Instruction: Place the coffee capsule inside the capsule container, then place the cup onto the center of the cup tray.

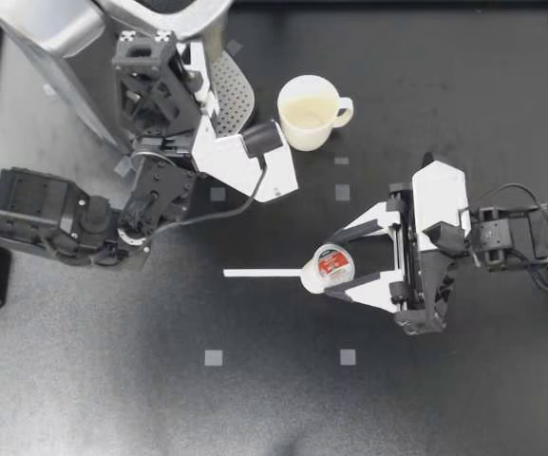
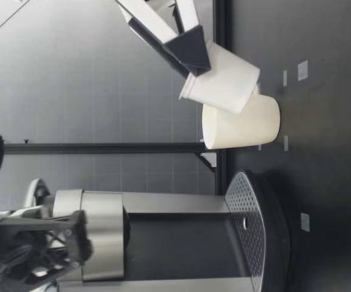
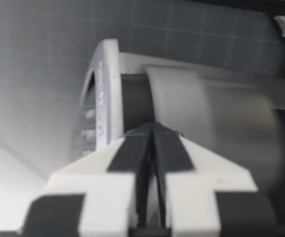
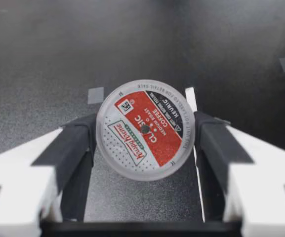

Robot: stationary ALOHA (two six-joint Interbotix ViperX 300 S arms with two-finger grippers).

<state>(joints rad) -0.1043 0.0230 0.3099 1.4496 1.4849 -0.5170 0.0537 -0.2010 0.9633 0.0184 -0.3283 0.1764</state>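
My right gripper (image 1: 335,261) is shut on the coffee capsule (image 1: 331,265), a white pod with a red and white foil lid. Both pads touch its rim in the right wrist view, where the capsule (image 4: 144,129) hangs above the black table. From table height the capsule (image 2: 221,80) hangs tilted above the table, overlapping the cream cup (image 2: 242,125). That cup (image 1: 310,112) stands upright beside the perforated cup tray (image 1: 231,90) of the coffee machine (image 1: 55,43). My left gripper (image 1: 160,57) is shut and empty, up against the machine's head (image 3: 182,98).
A thin white strip (image 1: 259,274) lies on the table just beyond the capsule. Small grey squares (image 1: 214,357) mark the black mat. The machine and my left arm fill the far left corner. The cup tray (image 2: 248,207) sits under the silver brew head (image 2: 102,234).
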